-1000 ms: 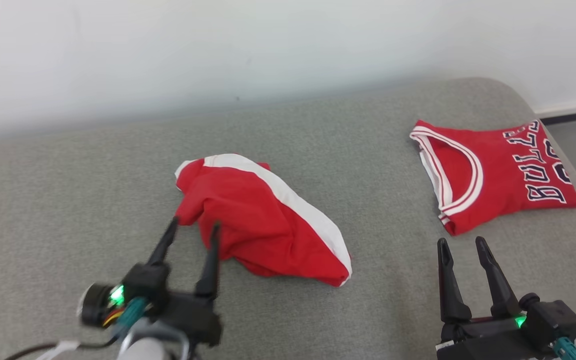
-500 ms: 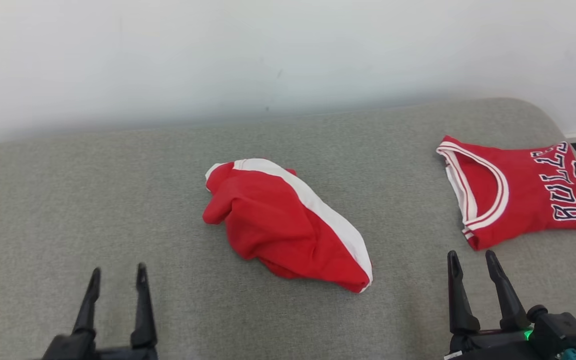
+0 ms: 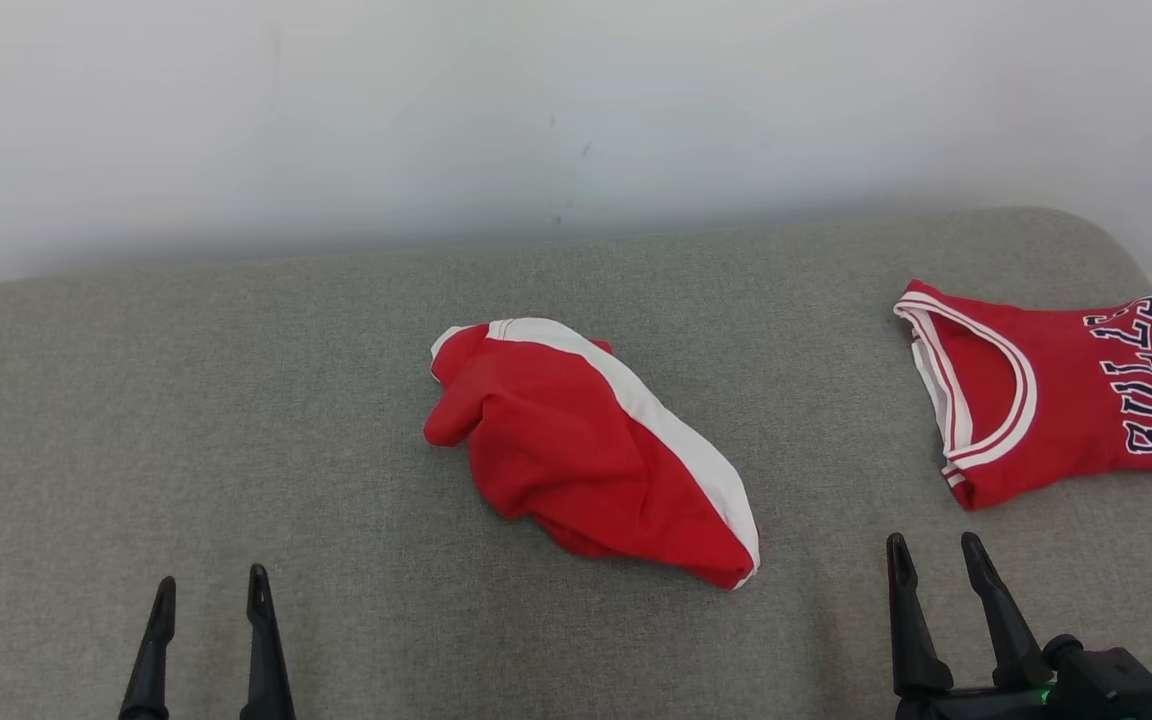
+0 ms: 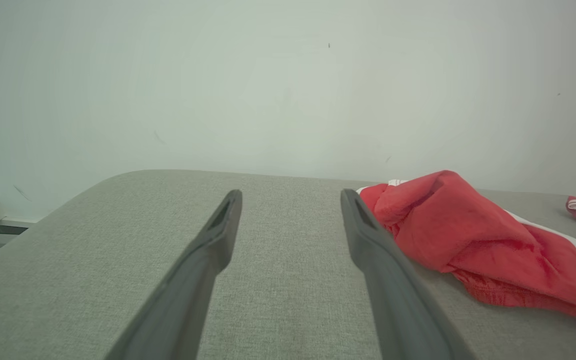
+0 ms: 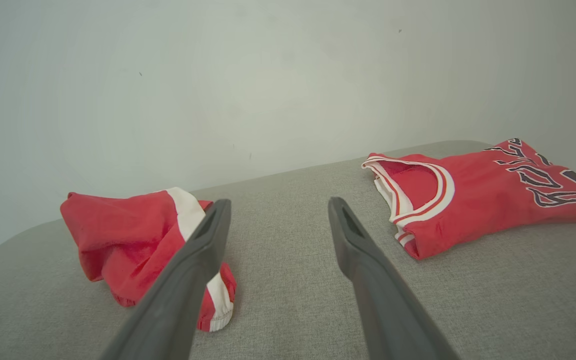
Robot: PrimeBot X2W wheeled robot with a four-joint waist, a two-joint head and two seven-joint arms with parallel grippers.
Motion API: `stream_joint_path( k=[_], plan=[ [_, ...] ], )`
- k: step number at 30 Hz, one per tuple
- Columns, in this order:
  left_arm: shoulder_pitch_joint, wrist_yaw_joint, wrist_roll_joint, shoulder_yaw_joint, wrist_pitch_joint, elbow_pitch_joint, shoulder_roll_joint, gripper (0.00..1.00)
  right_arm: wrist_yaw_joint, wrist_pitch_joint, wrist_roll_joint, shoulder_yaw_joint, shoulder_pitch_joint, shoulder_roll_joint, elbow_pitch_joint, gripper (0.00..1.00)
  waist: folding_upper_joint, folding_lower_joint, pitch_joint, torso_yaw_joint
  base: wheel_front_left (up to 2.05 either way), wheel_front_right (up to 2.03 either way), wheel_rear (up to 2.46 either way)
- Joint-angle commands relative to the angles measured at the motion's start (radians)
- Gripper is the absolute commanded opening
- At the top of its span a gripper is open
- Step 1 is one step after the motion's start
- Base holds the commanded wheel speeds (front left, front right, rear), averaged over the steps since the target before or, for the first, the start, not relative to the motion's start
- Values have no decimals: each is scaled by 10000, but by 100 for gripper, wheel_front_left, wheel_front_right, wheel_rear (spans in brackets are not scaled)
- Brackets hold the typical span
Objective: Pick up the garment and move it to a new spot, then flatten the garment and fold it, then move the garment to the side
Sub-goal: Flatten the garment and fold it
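A crumpled red garment [image 3: 576,460] with a broad white stripe lies in a heap at the middle of the grey padded surface [image 3: 236,400]. My left gripper [image 3: 211,580] stands open at the lower left, well short of the heap, with nothing between its fingers. In the left wrist view the garment [image 4: 468,235] lies just right of the open left gripper [image 4: 292,195]. My right gripper [image 3: 934,540] is open and empty at the lower right. In the right wrist view the garment [image 5: 118,235] sits left of the right gripper [image 5: 279,202].
A folded red jersey [image 3: 1066,400] with white trim and dark lettering lies flat at the far right near the surface's edge, also as the jersey [image 5: 483,195] in the right wrist view. A pale wall [image 3: 576,120] runs behind. Bare grey surface spreads to the left.
My left gripper has drawn back from the garment's left edge to the lower left, open and empty. The camera has shifted; the garment and jersey lie as before.
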Motion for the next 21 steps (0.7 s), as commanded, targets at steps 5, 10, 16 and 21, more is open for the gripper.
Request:
stream_joint_path(
  k=[5, 10, 16, 21],
  plan=[
    [133, -232, 189, 214, -21, -126, -93, 100, 5, -5, 83, 6, -44, -3, 13, 100, 0, 1, 45, 30, 0, 0, 0],
    [127, -324, 248, 196, -21, -139, -101, 100, 5, -5, 79, 27, -30, -4, 30, 100, 0, 1, 32, 65, 0, 0, 0],
    [195, -286, 212, 133, -21, -39, -105, 100, 5, -5, 110, 73, 3, -3, 72, 100, 0, 1, -30, 59, 0, 0, 0],
    [167, -226, 453, 56, -21, 188, -105, 100, 5, -5, 82, 100, 48, -3, 142, 100, 0, 1, -75, 37, 0, 0, 0]
  ],
)
